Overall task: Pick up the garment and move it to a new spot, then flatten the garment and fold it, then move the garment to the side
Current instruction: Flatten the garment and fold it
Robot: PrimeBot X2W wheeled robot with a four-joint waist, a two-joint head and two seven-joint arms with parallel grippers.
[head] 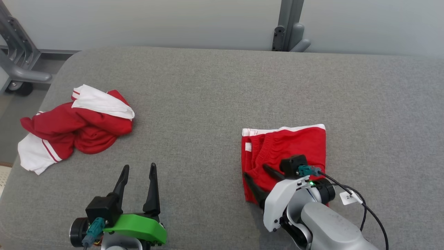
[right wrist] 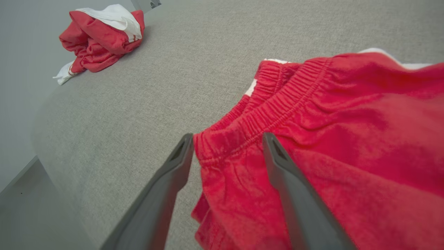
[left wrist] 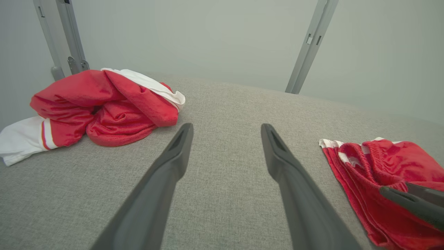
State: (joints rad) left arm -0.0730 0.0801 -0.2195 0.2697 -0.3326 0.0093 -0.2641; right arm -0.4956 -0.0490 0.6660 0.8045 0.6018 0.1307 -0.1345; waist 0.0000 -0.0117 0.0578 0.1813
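Matt red cloth shorts (head: 295, 142), perhaps jersey; coarse grey woven upholstery (head: 208, 86).

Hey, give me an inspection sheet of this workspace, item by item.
Surface: grey fabric pad, rounded corner at the left.
Job's things: red shorts, folded, lying flat at the right.
Clutter: crumpled red-and-white garment near the left edge.
Grippers: left gripper open over bare pad; right gripper open, fingers astride the shorts' waistband corner.
Cables: black cable with white tag off the right wrist.
Surroundings: grey metal posts, pale wall behind, wheel at the left.
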